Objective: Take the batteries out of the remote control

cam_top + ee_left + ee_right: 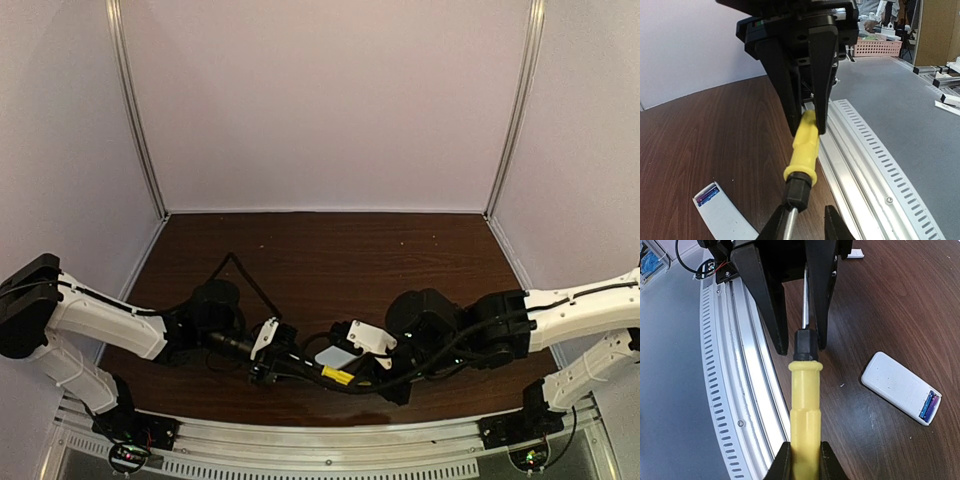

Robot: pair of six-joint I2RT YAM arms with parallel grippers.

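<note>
White remote (900, 385): likely light, stiff, slick; pinch long edges. Right claw (805, 462) clamps screwdriver (804, 400); left claw (805, 227) straddles it, grip unclear.

A screwdriver (805, 405) with a yellow handle, black collar and bare metal shaft hangs level above the near edge of the table (330, 250), a dark brown wood-grain top. A slotted aluminium rail (330, 447) runs along that edge. Pale walls (330, 100) close the table in on three sides. A small white piece (856, 253) lies on the wood. Beyond the rail is a grey surface (900, 110), with a pink basket (877, 47) at its far end
</note>
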